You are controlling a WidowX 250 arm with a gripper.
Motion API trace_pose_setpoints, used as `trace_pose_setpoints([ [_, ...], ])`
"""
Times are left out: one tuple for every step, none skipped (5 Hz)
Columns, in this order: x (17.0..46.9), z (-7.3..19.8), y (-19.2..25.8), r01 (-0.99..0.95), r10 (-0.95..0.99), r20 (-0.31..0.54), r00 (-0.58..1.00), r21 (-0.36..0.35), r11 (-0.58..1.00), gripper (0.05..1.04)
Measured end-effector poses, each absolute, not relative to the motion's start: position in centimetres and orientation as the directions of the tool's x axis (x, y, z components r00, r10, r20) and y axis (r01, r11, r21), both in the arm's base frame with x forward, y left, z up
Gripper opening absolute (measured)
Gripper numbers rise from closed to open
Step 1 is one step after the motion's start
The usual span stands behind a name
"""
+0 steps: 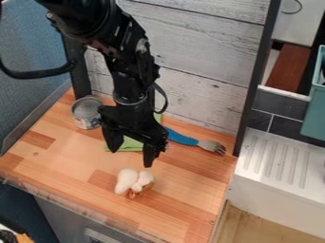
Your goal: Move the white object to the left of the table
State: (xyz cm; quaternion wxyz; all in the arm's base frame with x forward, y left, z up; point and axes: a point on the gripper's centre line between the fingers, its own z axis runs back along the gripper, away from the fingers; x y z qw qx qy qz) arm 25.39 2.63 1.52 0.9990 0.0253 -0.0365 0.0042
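The gripper (131,159) hangs above the middle of the wooden table (57,156), its two fingers spread apart with nothing between them. Below and slightly in front of it lies the white object (127,181), a rounded, lumpy piece with some brown at its lower edge. The gripper and the white object appear apart.
A grey can (87,113) stands at the back left. Behind the gripper lies a green cloth (131,145), partly covered. A fork with a blue handle (181,137) lies at the back right. A plank wall (196,95) bounds the rear, and a white sink unit (279,190) adjoins the right.
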Motion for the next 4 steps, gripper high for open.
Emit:
trace_pose_setpoints([
  [25.1, 0.9, 2.7, -0.013, 0.011, 0.052, 0.999, 0.051, 0.999, 0.999],
  [25.1, -0.4, 3.2, -0.008, 0.004, 0.030, 1.000, 0.111, 0.994, 0.999],
  [24.8, -2.3, 3.8, 0.010, -0.007, -0.013, 1.000, 0.171, 0.985, 1.000],
  [25.0, -4.0, 3.8, 0.015, -0.014, -0.011, 1.000, 0.166, 0.986, 1.000],
])
